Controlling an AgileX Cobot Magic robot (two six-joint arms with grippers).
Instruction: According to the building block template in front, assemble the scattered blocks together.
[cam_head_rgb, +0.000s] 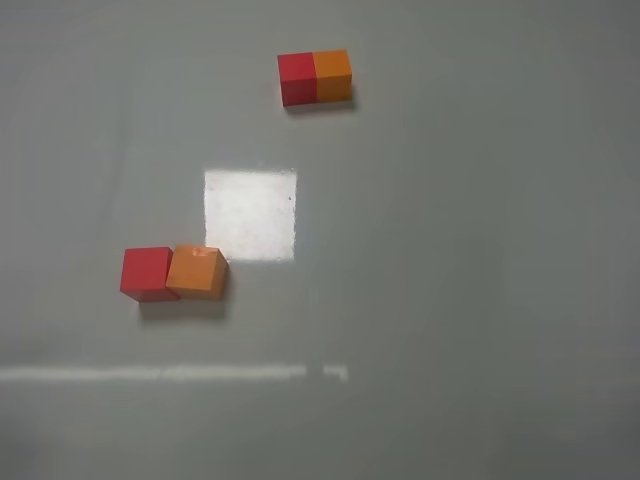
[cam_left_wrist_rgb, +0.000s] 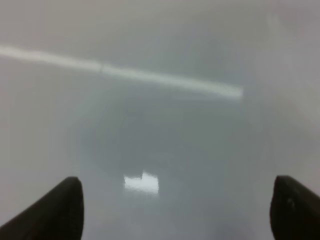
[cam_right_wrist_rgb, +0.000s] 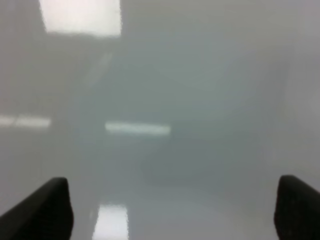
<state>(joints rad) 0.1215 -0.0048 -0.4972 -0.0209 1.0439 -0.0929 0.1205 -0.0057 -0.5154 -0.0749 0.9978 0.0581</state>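
Observation:
The building block template is a red cube and an orange cube joined flush, at the far middle of the grey table. The scattered blocks lie at the left: the red cube and the orange cube touch side by side, the orange one turned slightly askew. Neither gripper shows in the exterior high view. In the left wrist view my left gripper is open and empty over bare table, its dark fingertips wide apart. In the right wrist view my right gripper is open and empty too, fingertips wide apart.
A bright square light reflection lies on the table next to the orange cube. A pale reflected stripe runs along the near side. The table surface is grey and glossy.

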